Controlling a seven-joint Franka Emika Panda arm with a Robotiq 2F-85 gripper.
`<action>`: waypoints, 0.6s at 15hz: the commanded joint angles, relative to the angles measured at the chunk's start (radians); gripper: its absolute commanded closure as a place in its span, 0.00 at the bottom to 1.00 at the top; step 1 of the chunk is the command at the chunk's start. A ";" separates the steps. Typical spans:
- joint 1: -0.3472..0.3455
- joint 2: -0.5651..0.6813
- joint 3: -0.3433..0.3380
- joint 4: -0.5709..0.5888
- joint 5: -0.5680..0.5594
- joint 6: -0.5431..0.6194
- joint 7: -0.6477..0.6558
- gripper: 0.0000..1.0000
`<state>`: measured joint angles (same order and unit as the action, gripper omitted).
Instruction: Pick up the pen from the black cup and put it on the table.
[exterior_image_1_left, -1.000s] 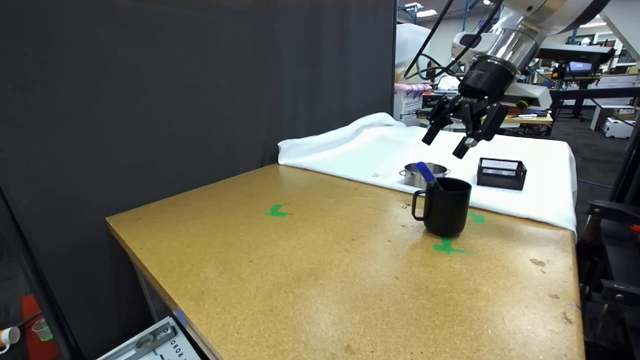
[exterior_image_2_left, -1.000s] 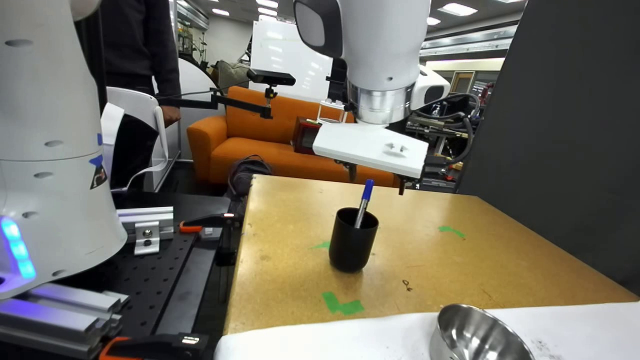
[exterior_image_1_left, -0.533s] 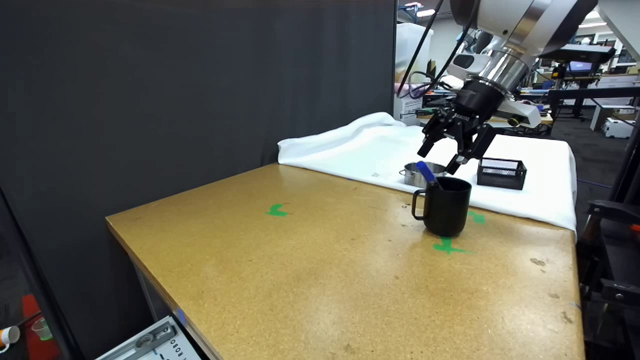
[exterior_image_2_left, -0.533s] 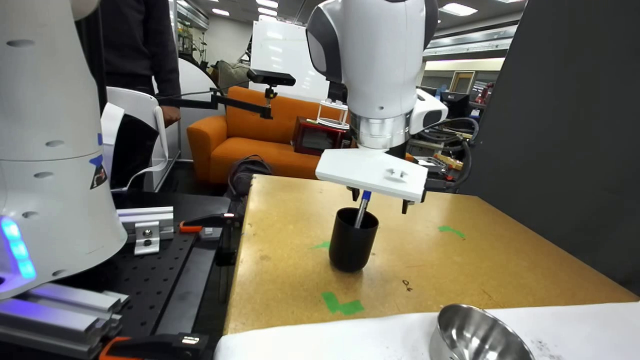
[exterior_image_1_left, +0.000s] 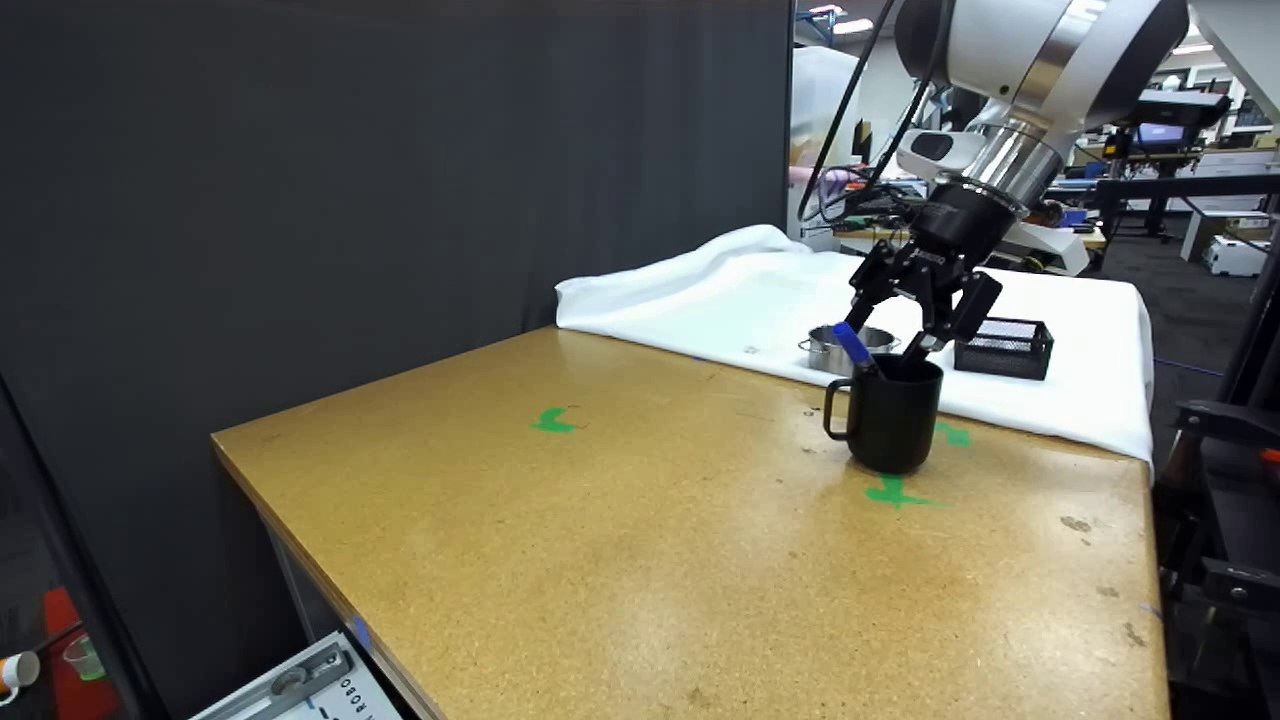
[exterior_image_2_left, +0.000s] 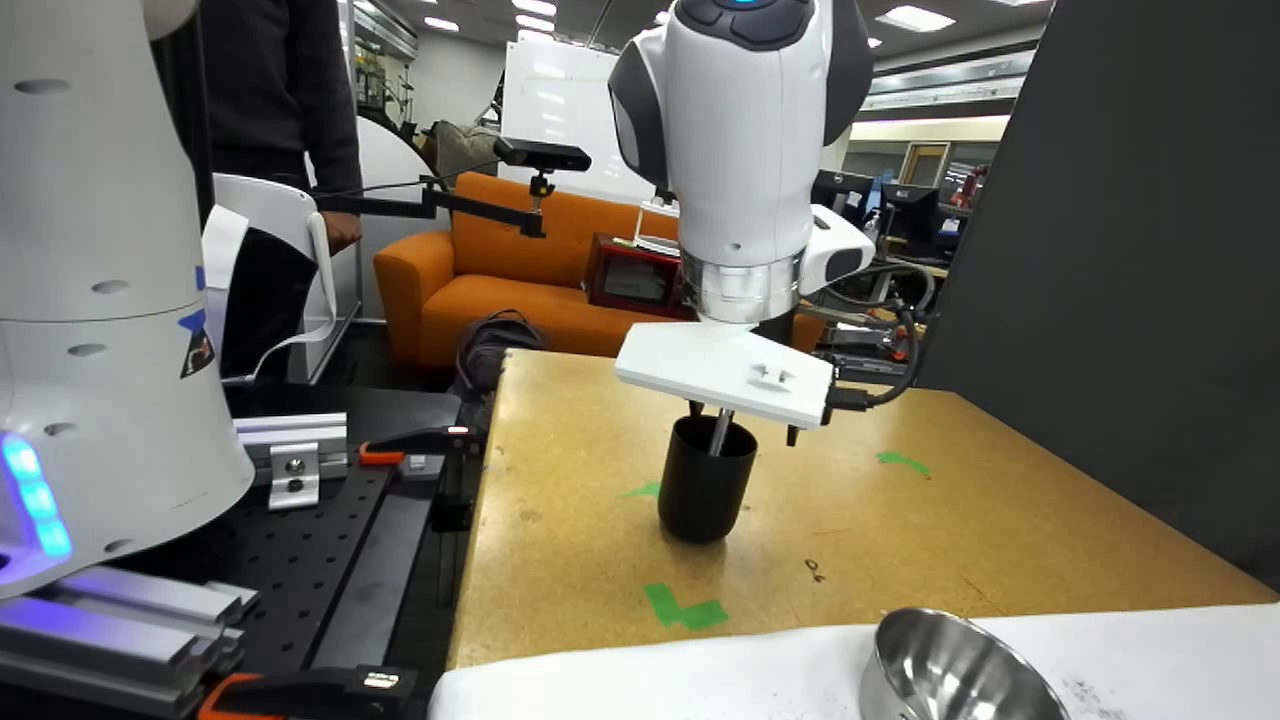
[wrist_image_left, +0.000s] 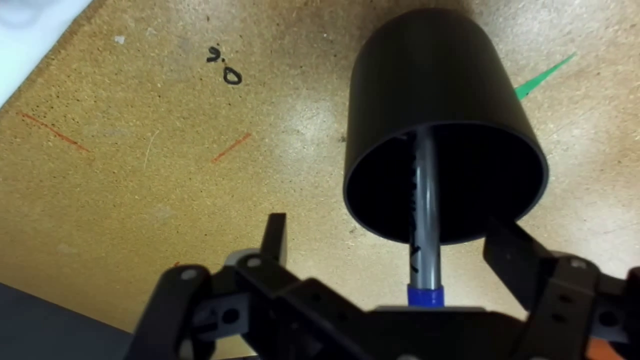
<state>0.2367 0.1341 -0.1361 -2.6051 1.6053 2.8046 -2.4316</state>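
The slim grey-barrelled pen (wrist_image_left: 426, 215) leaned inside the small black loop-handled mug (wrist_image_left: 432, 75), its blue cap (exterior_image_1_left: 850, 343) poking above the rim, right of centre in an exterior view. Over the last second neither had shifted. What had changed was the black two-fingered gripper (wrist_image_left: 386, 225): it had dropped from above the mug until, in an exterior view, a fingertip (exterior_image_1_left: 914, 352) overlapped the mug's mouth; whether it touched the rim, I could not tell. In the wrist view the fingers (wrist_image_left: 274, 237) stood well spread across the lower half of the frame, holding nothing, and the pen ran between them, nearer the fingertip at the right. The flat white plate (exterior_image_2_left: 725, 370) on the wrist had sunk as well and hid the cap near the centre of an exterior view. That put the task, I judged, just short of the grasp: a little centring, then closing, though the finger at the frame's right could nudge the mug. The speckled tan-brown wooden table (exterior_image_1_left: 650, 560), the pen's goal, filled the lower half of an exterior view, with a shiny steel pot (exterior_image_1_left: 825, 358) on white cloth (exterior_image_1_left: 720, 300) at centre right.
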 joint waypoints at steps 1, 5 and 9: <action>0.015 0.000 0.013 0.003 0.050 0.030 -0.050 0.00; 0.034 0.000 0.016 0.003 0.064 0.031 -0.051 0.31; 0.042 0.001 0.015 0.003 0.073 0.031 -0.053 0.60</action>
<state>0.2720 0.1349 -0.1254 -2.6052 1.6347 2.8054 -2.4367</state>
